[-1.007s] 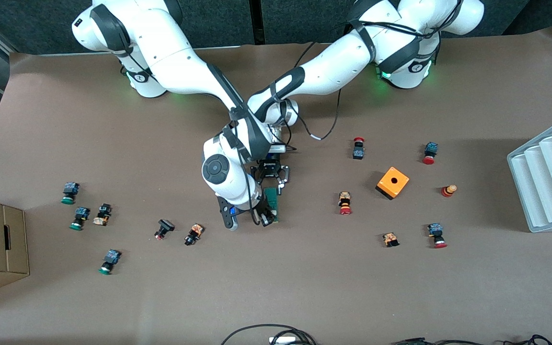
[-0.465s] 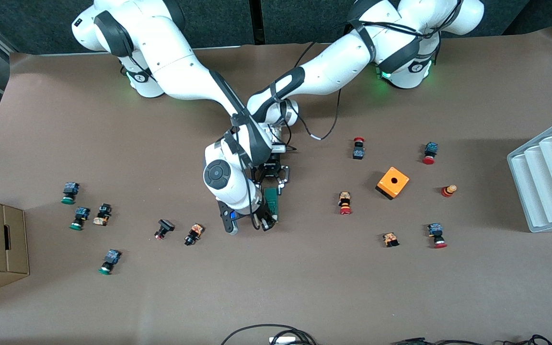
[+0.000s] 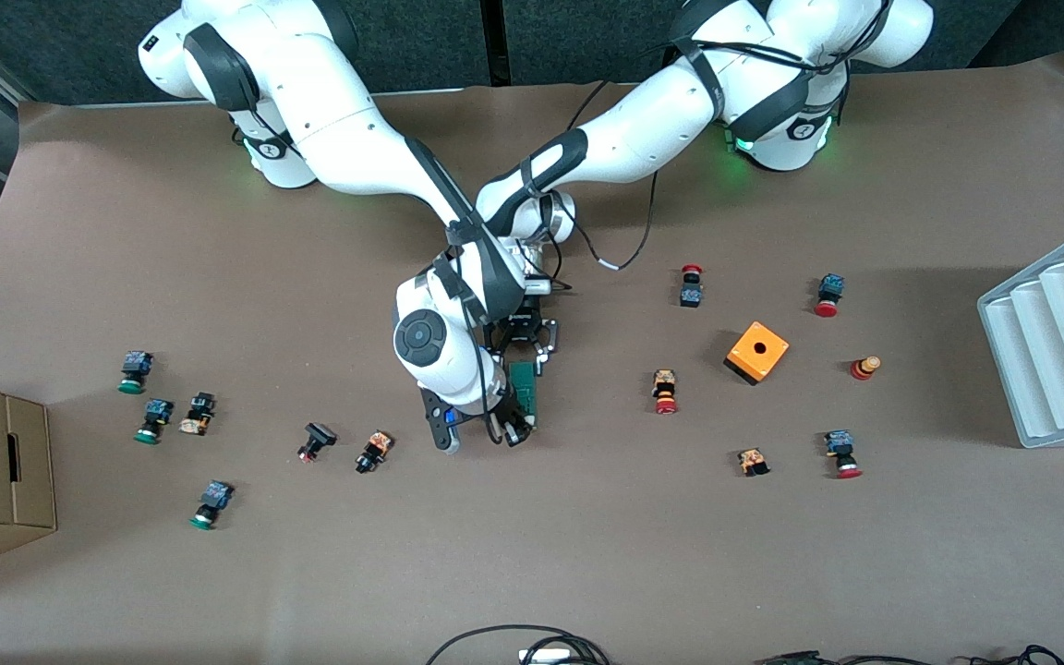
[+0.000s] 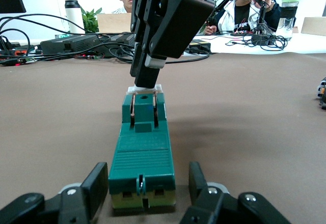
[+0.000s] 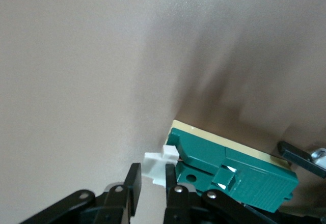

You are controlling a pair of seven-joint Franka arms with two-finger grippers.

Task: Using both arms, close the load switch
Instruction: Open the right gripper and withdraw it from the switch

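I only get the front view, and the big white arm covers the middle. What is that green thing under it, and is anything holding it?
Observer: The left wrist view shows the load switch lying flat on the table. The left gripper is open around one end.
Operator: And the other arm?
Observer: In the right wrist view, the right gripper pinches the white lever sticking out of the switch's other end.
Operator: Is it green all over?
Observer: No, a cream base runs under the green body.
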